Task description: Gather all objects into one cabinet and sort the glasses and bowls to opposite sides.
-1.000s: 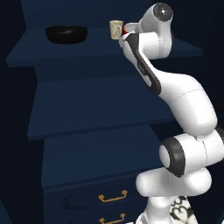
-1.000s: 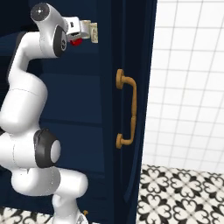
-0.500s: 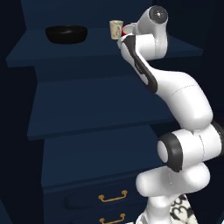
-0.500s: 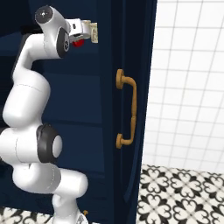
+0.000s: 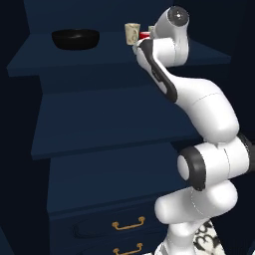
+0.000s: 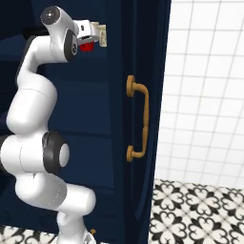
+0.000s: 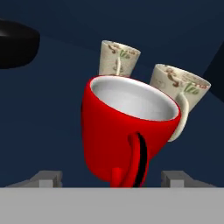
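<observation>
Your tool (image 7: 111, 177) is showing in the hand view as two grey finger tips (image 7: 46, 177) spread well apart at the bottom edge, with the red cup (image 7: 127, 135) sitting between them; the pads are not pressing on its sides, though their lower parts are cut off by the frame. The cup's handle is facing the camera. Behind it two cream patterned cups (image 7: 117, 59) are standing close together, the right one partly covered by the red rim. The black bowl (image 7: 17, 43) is peeking in at the upper left, mostly cropped.

In the left base view the arm's wrist is hiding the tool; you are seeing just a sliver of the red cup (image 5: 145, 35) beside one cream cup (image 5: 131, 33) on the cabinet's top shelf (image 5: 74, 62). The black bowl (image 5: 75, 39) is resting well apart, toward the shelf's left. Two drawers with gold handles (image 5: 128, 225) are showing lower down.

In the right base view the red cup (image 6: 86, 46) is half hidden behind the arm's wrist, and a cream cup (image 6: 102, 38) is poking out past it, near the cabinet door (image 6: 143, 119) with its gold handle (image 6: 138, 119).
</observation>
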